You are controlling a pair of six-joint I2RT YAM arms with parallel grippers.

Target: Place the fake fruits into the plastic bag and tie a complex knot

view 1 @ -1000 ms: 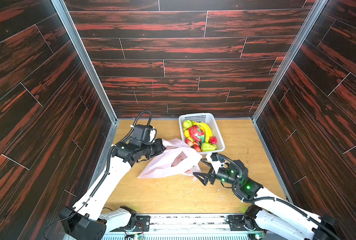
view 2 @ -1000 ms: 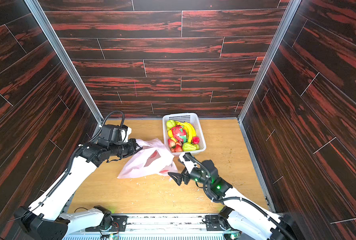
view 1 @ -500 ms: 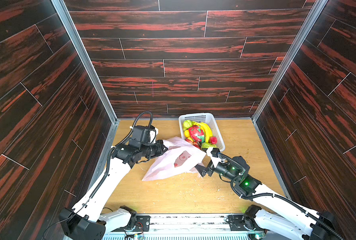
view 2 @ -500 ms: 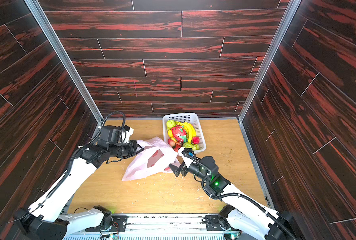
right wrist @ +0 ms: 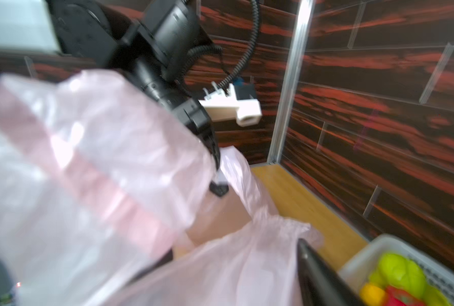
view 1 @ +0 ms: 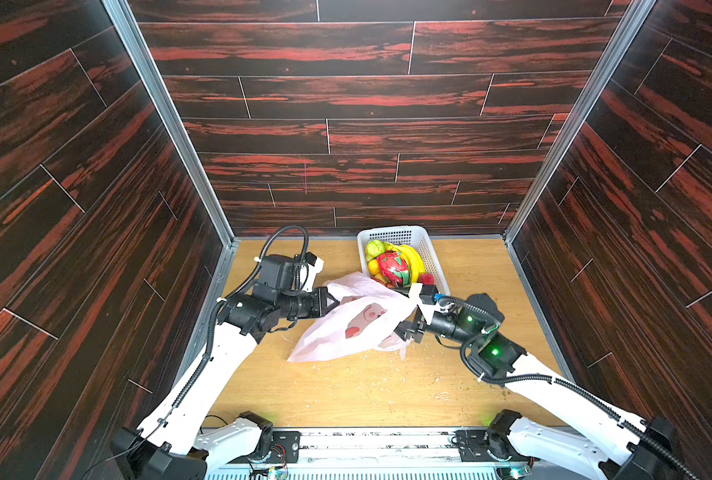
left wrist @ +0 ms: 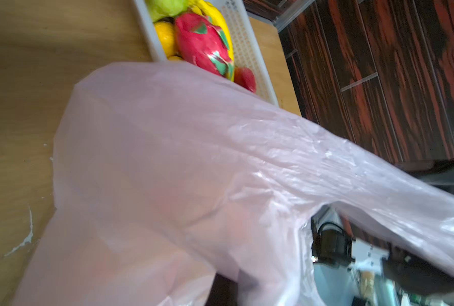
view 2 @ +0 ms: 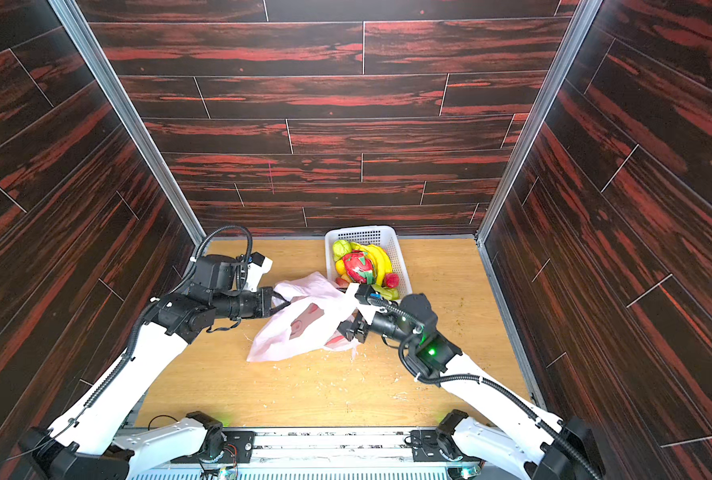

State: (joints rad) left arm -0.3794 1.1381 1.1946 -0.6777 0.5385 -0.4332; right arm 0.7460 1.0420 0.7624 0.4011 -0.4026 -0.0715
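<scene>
The pale-pink plastic bag (view 1: 358,320) (view 2: 304,324) hangs over the wooden floor between my two arms. My left gripper (view 1: 332,300) (view 2: 279,301) is shut on its upper left rim and holds that edge up. At the bag's right edge my right gripper (view 1: 408,328) (view 2: 352,326) has its jaws apart, with bag film (right wrist: 220,265) lying between them; one dark finger (right wrist: 315,270) shows beside the film. Red patches show through the bag. The fake fruits (view 1: 393,266) (view 2: 360,266) are piled in the basket: a dragon fruit (left wrist: 202,42), bananas, a green lumpy fruit (right wrist: 400,270). No knot shows.
The white perforated basket (view 1: 431,253) (view 2: 395,249) stands at the back, just behind the bag and my right wrist. Dark wood-pattern walls close in the floor on three sides. White scuffs mark the floor (view 1: 346,395) in front of the bag.
My right gripper has moved higher up at the bag's right edge, and its jaws have narrowed around the film. The left gripper has kept its hold.
</scene>
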